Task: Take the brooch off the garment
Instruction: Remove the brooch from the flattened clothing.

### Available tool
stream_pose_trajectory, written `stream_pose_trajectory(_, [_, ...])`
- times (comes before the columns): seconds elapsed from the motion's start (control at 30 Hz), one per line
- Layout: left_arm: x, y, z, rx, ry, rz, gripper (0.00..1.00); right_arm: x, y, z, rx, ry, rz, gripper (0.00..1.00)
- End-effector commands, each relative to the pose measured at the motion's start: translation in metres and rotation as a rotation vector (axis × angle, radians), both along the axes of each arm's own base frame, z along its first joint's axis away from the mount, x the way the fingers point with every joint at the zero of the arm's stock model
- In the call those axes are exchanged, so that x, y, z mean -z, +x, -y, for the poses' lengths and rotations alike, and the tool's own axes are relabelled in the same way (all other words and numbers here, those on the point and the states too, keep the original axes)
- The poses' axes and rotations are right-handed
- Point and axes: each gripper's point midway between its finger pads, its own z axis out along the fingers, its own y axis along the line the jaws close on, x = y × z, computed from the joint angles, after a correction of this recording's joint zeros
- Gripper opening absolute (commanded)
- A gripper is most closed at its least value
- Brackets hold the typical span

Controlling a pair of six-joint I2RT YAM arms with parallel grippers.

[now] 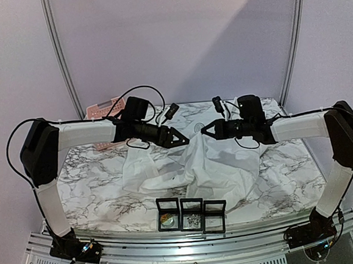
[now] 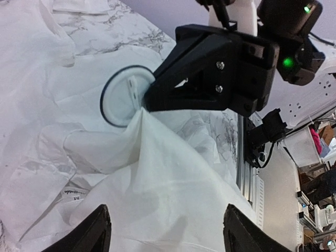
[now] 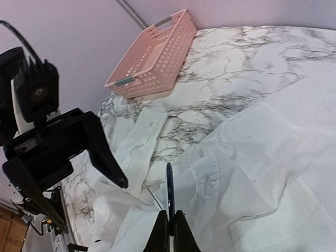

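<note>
The brooch (image 2: 123,94) is a round white disc with a dark rim, and my right gripper (image 3: 170,216) is shut on it. In the right wrist view the brooch (image 3: 169,189) shows edge-on, with a thin pin wire beside it. The white garment (image 1: 213,166) lies crumpled on the marble table. A peak of the garment (image 2: 157,173) is drawn up to the brooch's lower edge. My left gripper (image 2: 168,231) is open just in front of that peak, with nothing between its fingers. From above, the left gripper (image 1: 178,137) and right gripper (image 1: 207,131) face each other tip to tip.
A pink perforated basket (image 3: 152,58) stands at the back left of the table (image 1: 94,175). Three black-framed display boxes (image 1: 191,214) sit in a row at the near edge, in front of the garment. Cables hang from both wrists.
</note>
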Motion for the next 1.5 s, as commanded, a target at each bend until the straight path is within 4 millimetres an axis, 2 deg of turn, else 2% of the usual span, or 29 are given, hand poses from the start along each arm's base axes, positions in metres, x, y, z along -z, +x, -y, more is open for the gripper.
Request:
stream_pose_trajectory(0.0, [0.0,0.004,-0.004,-0.042,0.033,0.029,0.74,0.006,0.028,0.031,0.225,-0.134,0.021,0.0])
stream_pose_trajectory(0.27, [0.004,0.007,-0.004,-0.07,0.035,0.017,0.74,0.015,0.059,0.068,0.461,-0.327,0.025,0.0])
stream_pose_trajectory(0.47, [0.001,0.005,-0.001,-0.07,0.009,0.009,0.75,0.018,0.077,0.072,0.497,-0.422,0.032,0.0])
stream_pose_trajectory(0.53, [0.0,0.001,0.002,-0.056,0.003,0.004,0.75,0.025,0.079,0.072,0.496,-0.452,0.025,0.0])
stream_pose_trajectory(0.7, [-0.002,-0.007,0.01,-0.039,-0.007,0.009,0.75,0.044,0.073,0.077,0.481,-0.503,-0.012,0.0])
stream_pose_trajectory(0.9, [-0.004,-0.02,0.032,-0.057,-0.019,0.026,0.77,0.056,0.061,0.073,0.455,-0.508,-0.055,0.0])
stream_pose_trajectory(1.1, [-0.025,-0.006,0.042,-0.128,-0.057,0.043,0.8,0.055,0.057,0.064,0.441,-0.502,-0.046,0.0])
stream_pose_trajectory(1.17, [-0.026,-0.003,0.048,-0.136,-0.039,0.049,0.79,0.054,0.055,0.061,0.431,-0.497,-0.045,0.0])
stream_pose_trajectory(1.3, [-0.006,-0.006,0.055,-0.143,0.075,0.041,0.79,0.055,0.052,0.059,0.415,-0.502,-0.046,0.0])
stream_pose_trajectory(1.47, [0.009,-0.007,0.058,-0.161,0.172,0.056,0.78,0.057,0.049,0.06,0.411,-0.508,-0.045,0.0])
